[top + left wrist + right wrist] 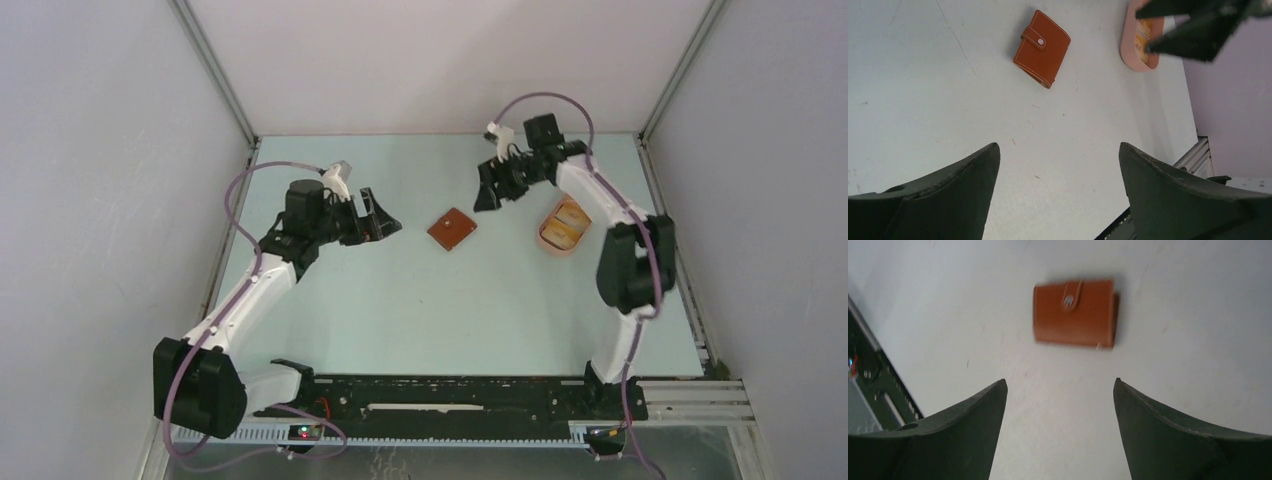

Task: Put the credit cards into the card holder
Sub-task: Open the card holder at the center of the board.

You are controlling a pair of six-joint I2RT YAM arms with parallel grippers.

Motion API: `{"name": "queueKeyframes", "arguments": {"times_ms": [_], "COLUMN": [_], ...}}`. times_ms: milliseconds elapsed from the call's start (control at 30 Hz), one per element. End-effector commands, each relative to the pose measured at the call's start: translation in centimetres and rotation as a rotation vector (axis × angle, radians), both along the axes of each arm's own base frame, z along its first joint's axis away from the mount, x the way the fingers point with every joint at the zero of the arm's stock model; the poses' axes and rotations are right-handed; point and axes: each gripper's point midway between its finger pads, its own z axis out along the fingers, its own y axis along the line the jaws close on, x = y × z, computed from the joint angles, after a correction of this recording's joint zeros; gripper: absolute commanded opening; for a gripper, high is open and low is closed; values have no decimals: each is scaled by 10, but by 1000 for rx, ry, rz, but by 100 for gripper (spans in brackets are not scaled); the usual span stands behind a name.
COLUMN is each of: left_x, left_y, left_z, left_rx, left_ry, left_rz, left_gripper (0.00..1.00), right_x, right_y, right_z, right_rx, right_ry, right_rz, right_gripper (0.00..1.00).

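Note:
The reddish-brown card holder (452,228) lies folded and snapped shut on the table's middle; it also shows in the left wrist view (1042,48) and the right wrist view (1074,312). Tan-yellow credit cards (565,223) lie in a pink oval tray (548,236) to its right; they show in the left wrist view (1143,33) too. My left gripper (388,224) is open and empty, left of the holder. My right gripper (487,198) is open and empty, just above and right of the holder, beside the tray.
The pink tray (1128,50) stands near the right arm's forearm. White walls close the table at the back and both sides. A black rail (450,392) runs along the near edge.

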Motion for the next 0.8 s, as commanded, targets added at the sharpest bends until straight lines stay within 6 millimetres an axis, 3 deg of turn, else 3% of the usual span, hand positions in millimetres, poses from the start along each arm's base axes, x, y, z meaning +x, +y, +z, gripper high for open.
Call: {"name": "queueKeyframes", "arguments": {"times_ms": [0,200,433,767], "left_x": [3,4,4,4], "left_y": [-7,-10,-15,-16], "left_z": [36,31,24,23], "left_rx": [-67,-75,-94,-97], "left_ry": [-60,-37,5,13], "left_rz": [-34,-40,-66,-67], "left_gripper": [93,92,88,87], "right_x": [35,63,63,63], "right_y": [17,32,37,44], "right_z": [-13,-52,-76,-105], "right_rx": [5,14,16,30], "right_ry": [151,278,358,440], "right_rz": [-6,-32,-44,-50], "right_gripper": [83,74,64,62]}}
